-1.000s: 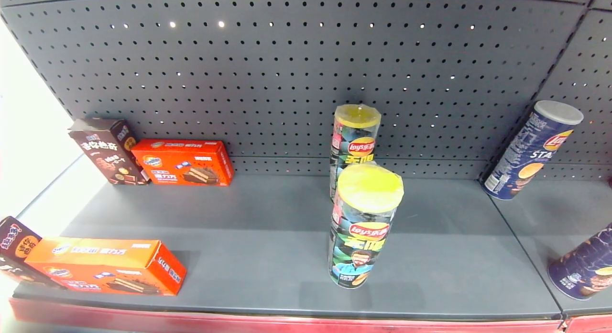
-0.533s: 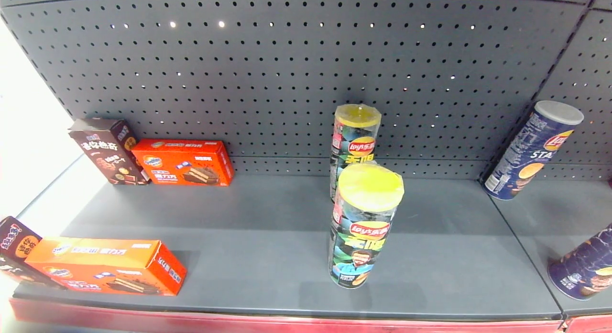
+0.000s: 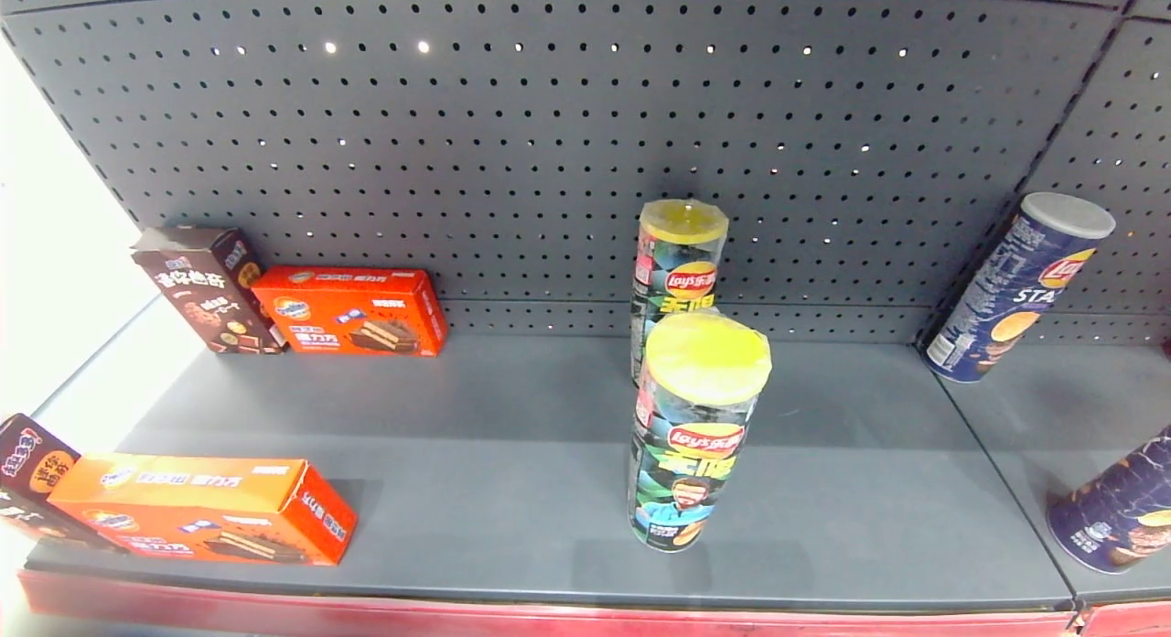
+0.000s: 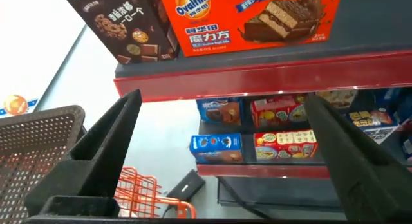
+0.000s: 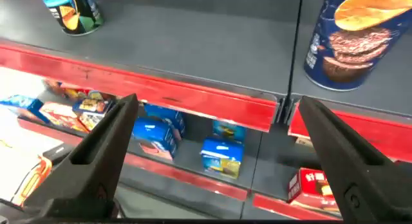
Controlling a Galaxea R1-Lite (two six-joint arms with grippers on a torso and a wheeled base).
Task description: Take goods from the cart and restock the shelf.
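Observation:
On the grey shelf (image 3: 512, 491) two yellow-lidded chip cans stand upright in a line, one at the front (image 3: 697, 431) and one behind it (image 3: 679, 271) by the pegboard. Orange wafer boxes lie at the front left (image 3: 206, 509) and back left (image 3: 352, 309), each beside a brown box (image 3: 206, 287). Dark blue chip cans (image 3: 1015, 289) stand on the right section. My left gripper (image 4: 225, 153) is open and empty below the shelf's red edge (image 4: 257, 76), under the orange box (image 4: 251, 21). My right gripper (image 5: 219, 159) is open and empty below the shelf front, near a blue can (image 5: 354, 37).
A dark basket (image 4: 32, 147) and an orange wire cart frame (image 4: 145, 192) sit low in the left wrist view. Lower shelves hold blue and red snack boxes (image 4: 257, 143) (image 5: 222, 153). Bare shelf floor lies between the boxes and the yellow-lidded cans.

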